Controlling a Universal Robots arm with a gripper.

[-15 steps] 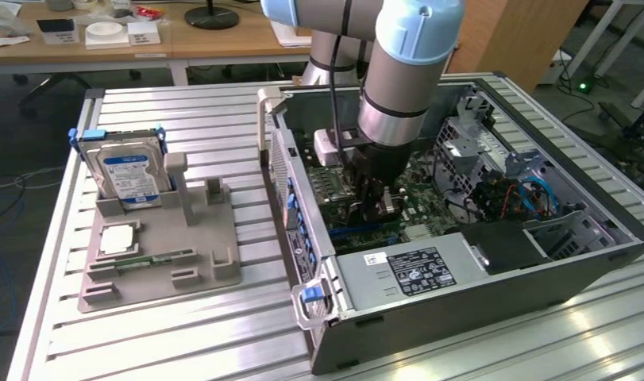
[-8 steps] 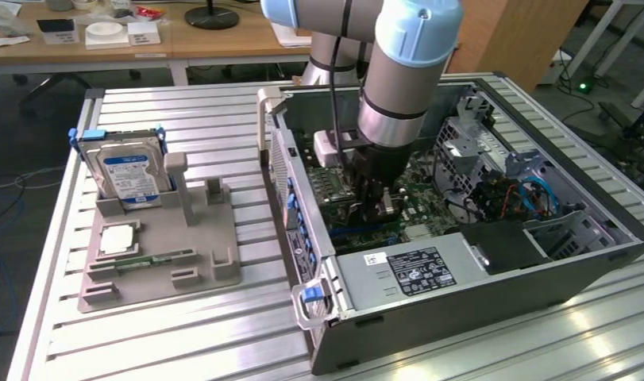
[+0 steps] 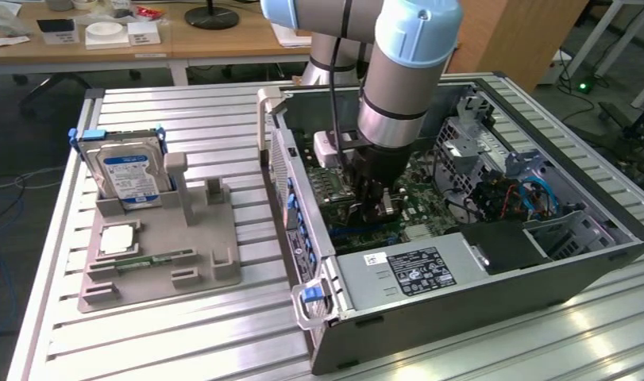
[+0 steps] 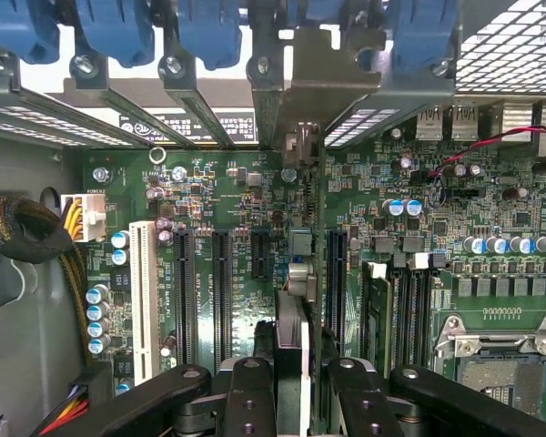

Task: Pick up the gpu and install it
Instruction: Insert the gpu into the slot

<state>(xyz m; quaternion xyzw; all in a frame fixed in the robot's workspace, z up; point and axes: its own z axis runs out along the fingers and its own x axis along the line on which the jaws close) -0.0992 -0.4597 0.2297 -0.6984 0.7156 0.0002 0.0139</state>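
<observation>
1. The arm reaches down into the open computer case [image 3: 576,262], which lies on its side on the slatted metal table [image 3: 173,333].
2. The gripper [image 3: 377,208] sits low over the green motherboard [image 4: 227,196], near the middle of the case.
3. In the wrist view, its jaws pinch the gpu [image 4: 293,355], a thin dark card seen edge-on and standing upright between the black fingers [image 4: 246,401].
4. The card's silvery bracket [image 4: 309,100] stands against the case's rear slot wall, among the blue slot latches [image 4: 209,32].
5. The card runs in line with the long black expansion slots [image 4: 220,291]; I cannot tell whether it is seated.
6. Towards the exterior view's left, a grey holder [image 3: 157,246] carries a blue-labelled hard drive [image 3: 129,178] upright, well apart from the case.
</observation>
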